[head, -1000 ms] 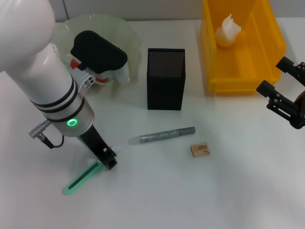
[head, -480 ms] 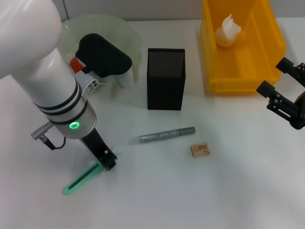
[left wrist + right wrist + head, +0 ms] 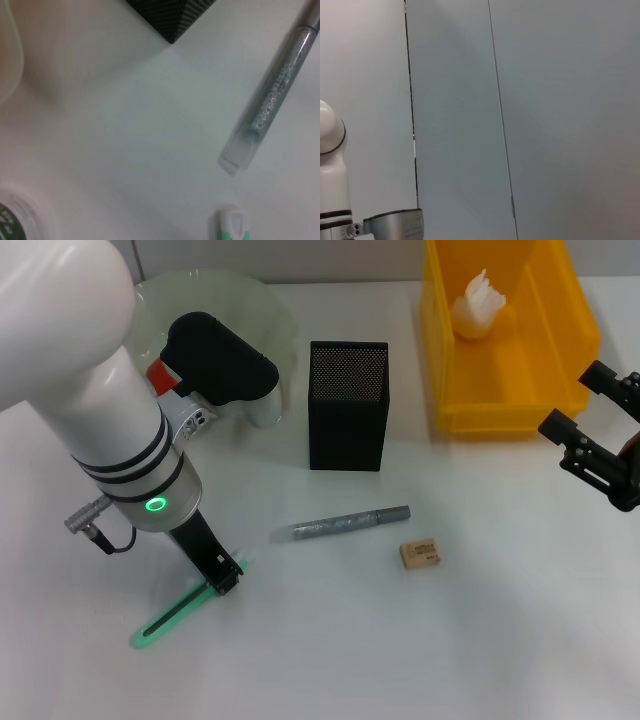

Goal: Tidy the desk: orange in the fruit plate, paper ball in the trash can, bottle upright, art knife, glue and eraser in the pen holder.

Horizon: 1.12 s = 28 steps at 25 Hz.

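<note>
The green art knife [image 3: 168, 618] lies flat on the white desk at the front left; its tip also shows in the left wrist view [image 3: 232, 225]. My left gripper [image 3: 224, 576] is down at the knife's upper end. The silver glue stick [image 3: 340, 524] [image 3: 272, 100] lies in the middle, with the tan eraser [image 3: 419, 553] to its right. The black mesh pen holder [image 3: 347, 410] stands behind them. A white bottle [image 3: 262, 405] is mostly hidden behind my left arm, by the translucent fruit plate [image 3: 250, 300]. The paper ball [image 3: 478, 302] sits in the yellow bin [image 3: 500, 405]. My right gripper [image 3: 578, 400] is open and empty at the right edge.
An orange-red patch [image 3: 158, 373] shows beside my left arm at the plate; I cannot tell what it is. A round white object with a green label [image 3: 15, 222] shows in the left wrist view. The right wrist view shows wall panels and part of a robot arm.
My left gripper has closed slightly at the knife's end. The knife, the other objects and the right arm have not moved.
</note>
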Tool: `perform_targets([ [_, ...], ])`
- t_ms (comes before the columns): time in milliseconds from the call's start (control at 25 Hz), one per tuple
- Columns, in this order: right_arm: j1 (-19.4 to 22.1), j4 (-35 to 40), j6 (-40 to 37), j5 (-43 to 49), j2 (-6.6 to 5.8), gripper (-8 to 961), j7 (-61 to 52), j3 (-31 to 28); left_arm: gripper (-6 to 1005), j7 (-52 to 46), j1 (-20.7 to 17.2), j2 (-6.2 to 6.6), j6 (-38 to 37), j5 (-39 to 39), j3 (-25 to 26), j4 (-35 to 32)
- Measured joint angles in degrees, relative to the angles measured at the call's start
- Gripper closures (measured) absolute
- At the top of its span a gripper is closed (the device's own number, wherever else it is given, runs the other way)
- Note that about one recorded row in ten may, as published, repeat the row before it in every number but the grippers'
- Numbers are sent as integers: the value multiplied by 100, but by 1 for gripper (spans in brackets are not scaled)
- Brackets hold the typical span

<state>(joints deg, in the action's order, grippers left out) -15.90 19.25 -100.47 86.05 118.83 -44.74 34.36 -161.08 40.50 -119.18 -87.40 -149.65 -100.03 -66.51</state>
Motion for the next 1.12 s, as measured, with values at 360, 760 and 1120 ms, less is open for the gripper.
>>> perform_targets([
  [360,0,0,-3,0,0,186,0,-5,776,8,1,0,11,-4,2,0],
  [760,2,0,-24,0,0,185,0,-69,803,46,20,0,42,44,2,-143],
  [1120,95,-122,-61,-8,9,185,0,-480,803,524,-137,8,90,945,451,-907],
])
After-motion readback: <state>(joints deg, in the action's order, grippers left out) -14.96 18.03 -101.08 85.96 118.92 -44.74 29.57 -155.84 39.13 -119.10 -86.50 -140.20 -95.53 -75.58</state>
